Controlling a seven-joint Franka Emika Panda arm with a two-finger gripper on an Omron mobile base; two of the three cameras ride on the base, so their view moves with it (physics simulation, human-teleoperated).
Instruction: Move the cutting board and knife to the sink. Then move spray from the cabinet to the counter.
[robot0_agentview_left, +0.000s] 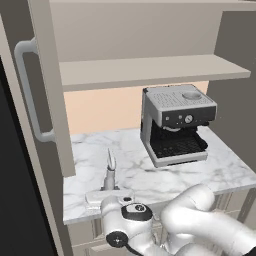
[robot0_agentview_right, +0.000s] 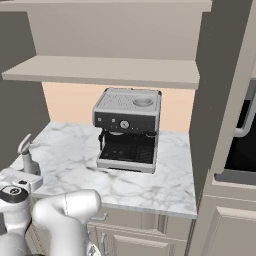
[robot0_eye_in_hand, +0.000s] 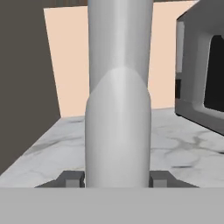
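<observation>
One task item, the spray, stands upright on the counter between the fingers of the gripper, which clasp its body. To the gripper's right sits an espresso machine; above, the cabinet shelf is bare. Judging by this, only letting go of the bottle remains; board and knife cannot be checked.

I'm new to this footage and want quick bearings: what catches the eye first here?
The silver coffee machine stands out on the marble counter under the cabinet shelf. At the counter's front left edge, the gripper has its fingers on either side of the upright pale grey spray.
</observation>
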